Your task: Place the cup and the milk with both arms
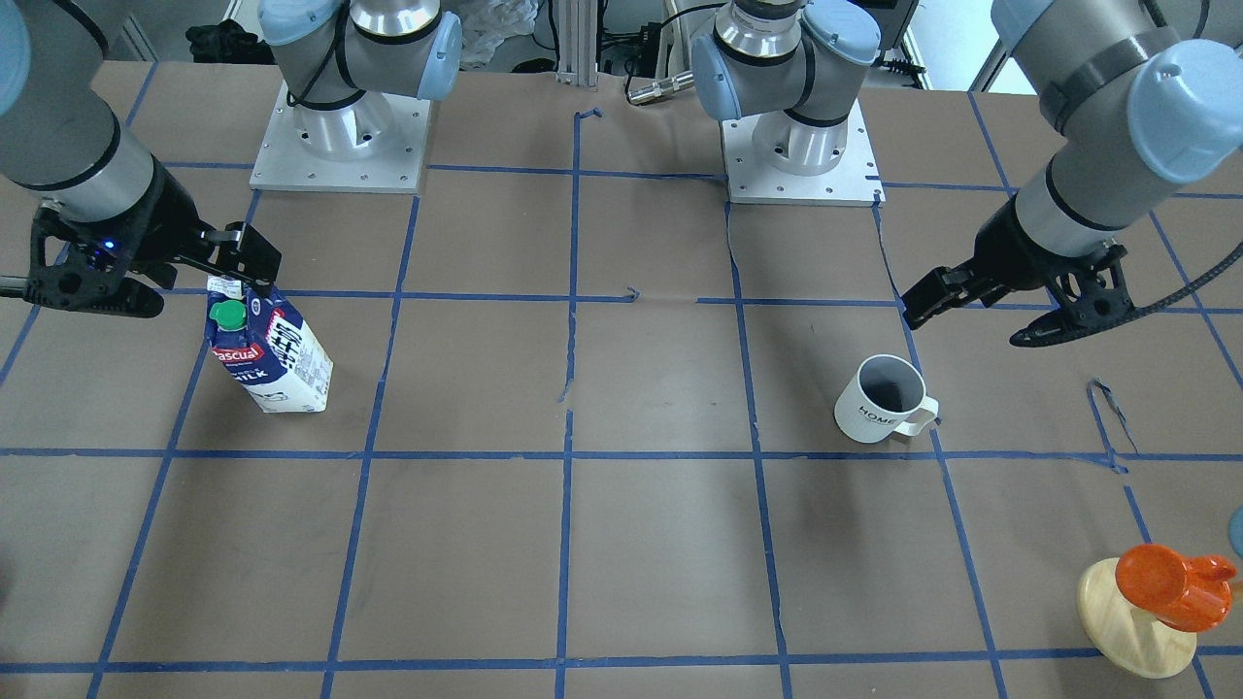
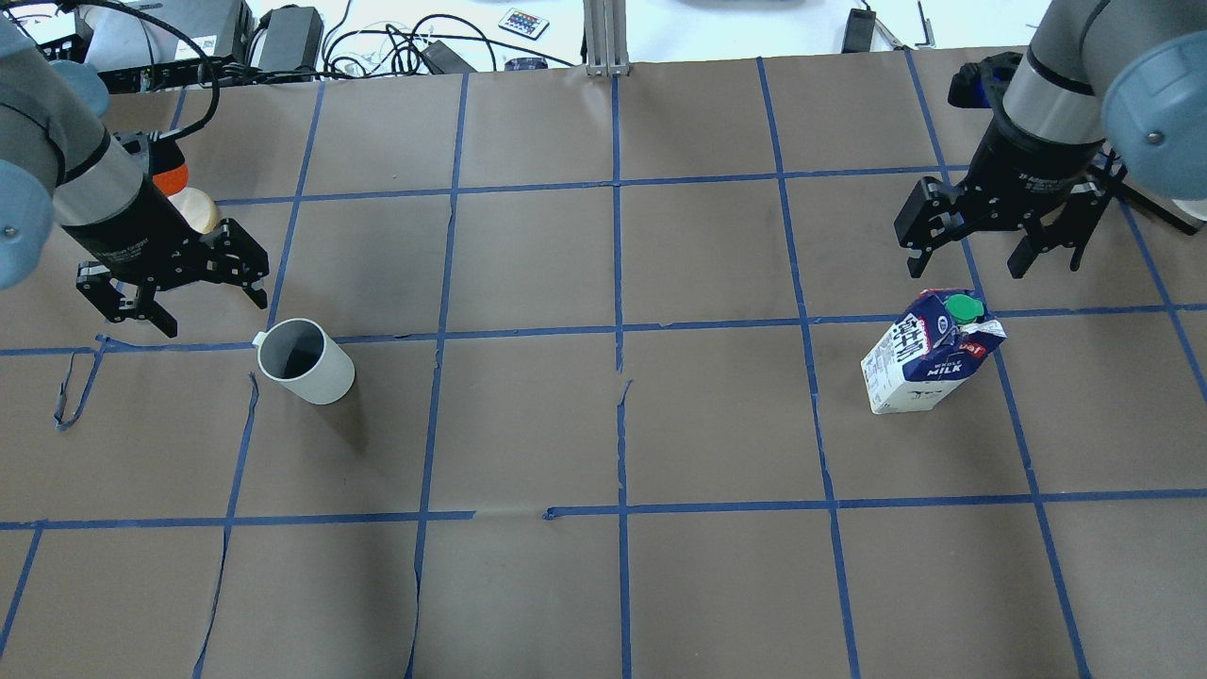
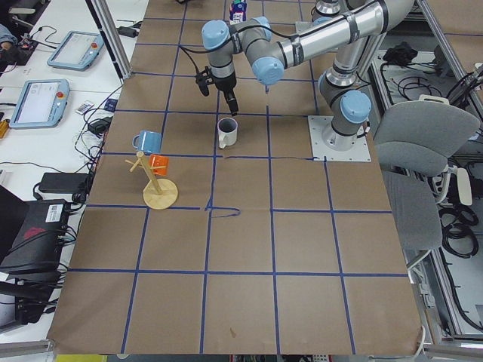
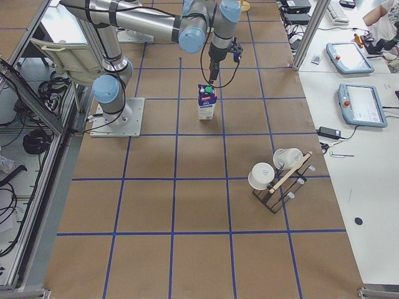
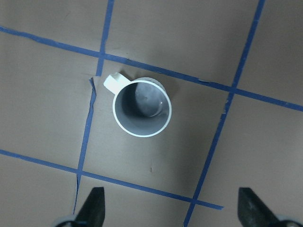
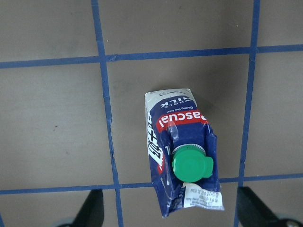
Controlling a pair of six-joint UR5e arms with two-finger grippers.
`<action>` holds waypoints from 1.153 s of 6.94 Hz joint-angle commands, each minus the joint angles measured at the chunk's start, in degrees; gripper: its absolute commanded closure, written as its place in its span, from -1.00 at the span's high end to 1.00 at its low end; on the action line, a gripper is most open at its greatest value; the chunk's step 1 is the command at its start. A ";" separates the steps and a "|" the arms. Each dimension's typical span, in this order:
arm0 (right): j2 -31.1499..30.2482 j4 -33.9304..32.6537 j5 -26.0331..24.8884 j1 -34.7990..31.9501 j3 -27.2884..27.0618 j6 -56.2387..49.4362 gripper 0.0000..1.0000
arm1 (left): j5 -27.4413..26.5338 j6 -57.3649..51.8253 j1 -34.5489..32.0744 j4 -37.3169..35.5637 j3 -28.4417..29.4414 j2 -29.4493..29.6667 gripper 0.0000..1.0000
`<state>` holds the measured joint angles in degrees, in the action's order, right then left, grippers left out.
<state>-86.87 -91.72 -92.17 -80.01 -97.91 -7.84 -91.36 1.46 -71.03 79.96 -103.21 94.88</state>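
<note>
The white cup point(image 1: 879, 400) stands upright on the brown table, handle toward the robot's left; it also shows in the overhead view point(image 2: 306, 363) and the left wrist view point(image 5: 142, 108). My left gripper point(image 2: 215, 316) is open and empty, raised just beyond and to the left of the cup, not touching it; its fingertips point(image 5: 92, 210) show in the wrist view. The milk carton point(image 2: 929, 354) stands upright with its green cap on top, also in the right wrist view point(image 6: 182, 151). My right gripper point(image 2: 967, 272) is open and empty, above and just beyond the carton.
A wooden stand with an orange cup point(image 1: 1156, 592) sits at the far left corner, partly hidden behind my left arm in the overhead view. A rack with white cups point(image 4: 277, 177) stands on the right side. The two arm bases point(image 1: 340, 146) are bolted at the table's near edge.
</note>
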 commanded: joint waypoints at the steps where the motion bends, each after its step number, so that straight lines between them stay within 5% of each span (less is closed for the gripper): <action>1: 0.03 -4.41 -1.43 0.12 -3.67 -2.88 1.00 | -0.13 5.71 0.63 -6.98 -1.99 4.77 1.00; 8: -0.14 -8.56 -0.56 3.81 -9.40 -4.12 1.00 | -0.40 13.66 0.89 -9.65 -3.05 10.67 0.87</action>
<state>-86.92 -100.27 -93.29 -76.41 -107.07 -12.44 -91.59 14.74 -70.14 69.98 -106.24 105.15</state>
